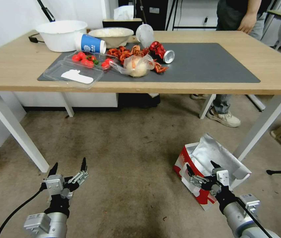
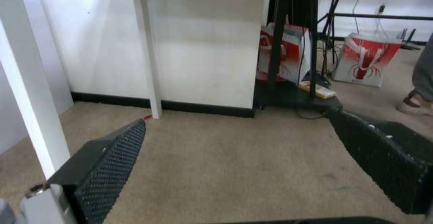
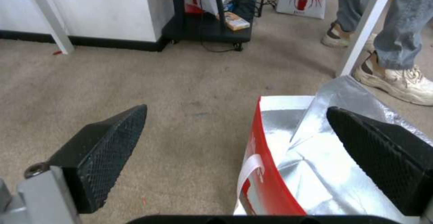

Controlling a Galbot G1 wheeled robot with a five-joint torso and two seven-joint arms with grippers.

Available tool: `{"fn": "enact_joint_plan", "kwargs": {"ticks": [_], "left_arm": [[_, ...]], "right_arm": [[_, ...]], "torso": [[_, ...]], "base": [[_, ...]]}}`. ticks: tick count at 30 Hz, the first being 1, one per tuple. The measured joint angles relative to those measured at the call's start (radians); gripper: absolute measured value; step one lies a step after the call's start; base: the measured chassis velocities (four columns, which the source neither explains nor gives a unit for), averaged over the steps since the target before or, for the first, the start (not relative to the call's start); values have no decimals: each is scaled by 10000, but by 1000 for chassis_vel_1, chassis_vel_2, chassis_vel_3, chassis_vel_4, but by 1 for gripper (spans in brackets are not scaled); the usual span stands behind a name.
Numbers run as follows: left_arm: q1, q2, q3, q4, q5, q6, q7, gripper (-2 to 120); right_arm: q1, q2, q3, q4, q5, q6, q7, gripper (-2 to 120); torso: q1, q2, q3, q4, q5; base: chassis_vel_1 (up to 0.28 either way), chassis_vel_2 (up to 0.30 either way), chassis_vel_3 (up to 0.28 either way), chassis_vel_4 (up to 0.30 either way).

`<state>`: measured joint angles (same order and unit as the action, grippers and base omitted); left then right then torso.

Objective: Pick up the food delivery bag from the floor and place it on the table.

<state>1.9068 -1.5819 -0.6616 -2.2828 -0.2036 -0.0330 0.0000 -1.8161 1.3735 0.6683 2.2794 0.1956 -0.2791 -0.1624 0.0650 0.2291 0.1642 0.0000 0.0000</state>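
**Bag not yet lifted — right hand lined up over its rim**

From where I sit, none of the task is done. The food delivery bag stands on the floor, just beside the white leg at the right end of the surface, and nothing has hold of it. My right hand hangs over the bag's near red side with its fingers spread apart. In the right wrist view one finger sits out over bare floor and the other over the foil inside, so the red wall and its white handle lie between them. I judge that to be a grasp being set up. I cannot tell whether either pad touches the paper. Left to do: close on the bag, raise it, carry it up and set it down on the wood top.

My left hand is low over the floor to the left, well apart from the bag, fingers wide open and empty, near the surface's left leg.

The bag itself is boxy, white and red outside, with crinkled silver foil lining. Its mouth is open and one foil flap stands up and folds over toward the far side. I would expect thin paper walls that give when pinched.

Landing room looks fair. The dark mat is crowded on its left half with bowls, a cup, a crushed can and food, while the right half is free.
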Motion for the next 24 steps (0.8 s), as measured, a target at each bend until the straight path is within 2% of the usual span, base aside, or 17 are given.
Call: {"fn": "enact_joint_plan", "kwargs": {"ticks": [3, 15, 24], "left_arm": [[-27, 14, -46, 12, -7, -24, 51, 100], [-50, -12, -73, 80, 60, -64, 151, 100], [-29, -20, -80, 108, 49, -101, 155, 100]], "right_arm": [[-11, -30, -2, -15, -29, -24, -34, 100], [-56, -31, -4, -27, -79, -33, -72, 100], [-76, -346, 40, -132, -175, 63, -72, 100]], "torso": [[-49, -226, -178, 0, 0], [-150, -694, -545, 0, 0], [-215, -1037, -821, 0, 0]], "base": [[0, 0, 0, 0], [0, 0, 0, 0], [0, 0, 0, 0]]}}
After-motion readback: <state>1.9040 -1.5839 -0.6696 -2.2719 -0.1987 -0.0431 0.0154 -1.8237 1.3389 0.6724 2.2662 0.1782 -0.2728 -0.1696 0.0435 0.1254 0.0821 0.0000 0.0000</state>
